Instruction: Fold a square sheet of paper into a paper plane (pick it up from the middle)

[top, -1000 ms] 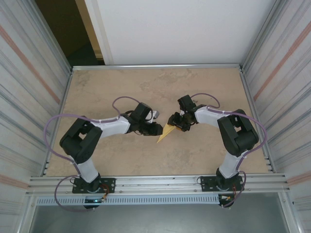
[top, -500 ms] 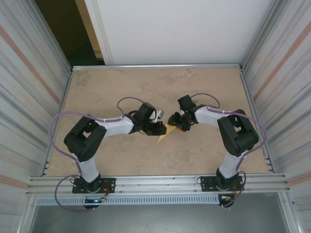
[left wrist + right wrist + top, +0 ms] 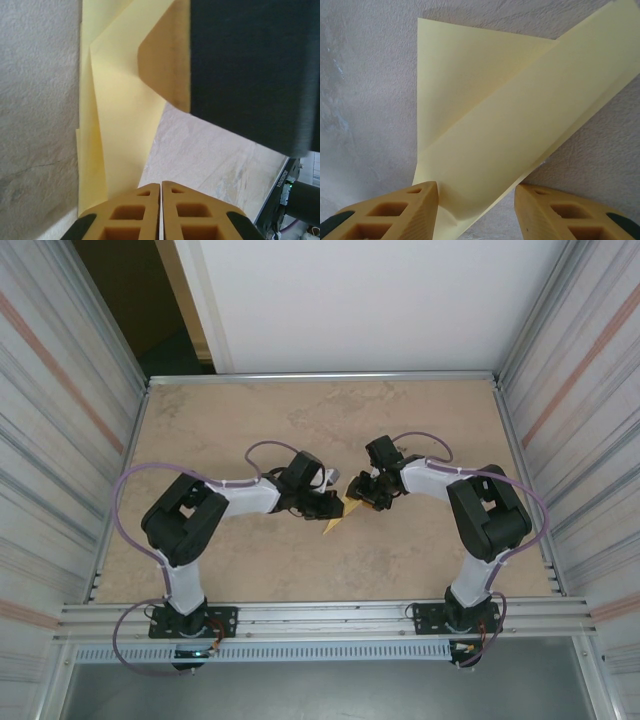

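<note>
On my left wrist feed I see the left gripper (image 3: pixel 161 187) with its orange fingers pressed together at the bottom, the paper plane (image 3: pixel 117 115) running from beneath them up the desk (image 3: pixel 40 100) with one raised crease, and the right gripper (image 3: pixel 167 65) touching its upper part.

Apart from small white lettering on a black servo, probably DYNAMIXEL, nothing I can see here carries readable writing, numbers or a brand. The paper plane (image 3: pixel 510 130) is plain yellow on every face, and a pale label (image 3: pixel 314 172) near the left arm shows faint marks (far too blurred to read).
</note>
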Available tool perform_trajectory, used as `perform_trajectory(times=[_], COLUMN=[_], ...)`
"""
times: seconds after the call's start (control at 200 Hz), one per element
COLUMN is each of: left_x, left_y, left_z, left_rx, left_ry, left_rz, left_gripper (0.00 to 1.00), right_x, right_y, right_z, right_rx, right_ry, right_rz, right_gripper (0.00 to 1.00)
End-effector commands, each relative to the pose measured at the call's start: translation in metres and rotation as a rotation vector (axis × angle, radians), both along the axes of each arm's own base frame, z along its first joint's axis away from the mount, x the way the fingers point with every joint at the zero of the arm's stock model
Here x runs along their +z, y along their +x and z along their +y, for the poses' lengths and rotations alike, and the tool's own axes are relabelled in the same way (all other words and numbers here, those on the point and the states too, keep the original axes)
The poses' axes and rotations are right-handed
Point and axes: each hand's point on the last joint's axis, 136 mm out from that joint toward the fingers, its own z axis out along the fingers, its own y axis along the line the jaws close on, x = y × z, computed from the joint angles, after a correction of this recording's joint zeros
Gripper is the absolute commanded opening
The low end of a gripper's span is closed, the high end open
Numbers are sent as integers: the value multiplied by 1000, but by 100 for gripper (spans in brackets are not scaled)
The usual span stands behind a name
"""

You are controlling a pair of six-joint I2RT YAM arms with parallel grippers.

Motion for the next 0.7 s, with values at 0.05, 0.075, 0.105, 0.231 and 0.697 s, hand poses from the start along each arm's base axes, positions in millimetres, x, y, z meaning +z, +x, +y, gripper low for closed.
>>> perform_trajectory(times=[0.05, 0.075, 0.105, 0.231, 0.697], left_x=[-4, -4, -5, -8, -19], left_y=[7, 8, 8, 9, 6], left_z=[-1, 0, 0, 1, 3], left_rx=[11, 11, 13, 17, 10], left_ry=[20, 22, 25, 32, 41], left_rz=[-21, -23, -23, -22, 6], left_gripper=[10, 10, 10, 10, 9], right_x=[-78, -78, -78, -80, -85], right_y=[-45, -44, -45, -45, -48], right_z=[-24, -23, -23, -24, -27], right_rx=[30, 31, 34, 35, 35], right_ry=[-175, -176, -177, -183, -200], right_rz=[171, 169, 169, 175, 185], right_gripper=[47, 47, 47, 47, 43])
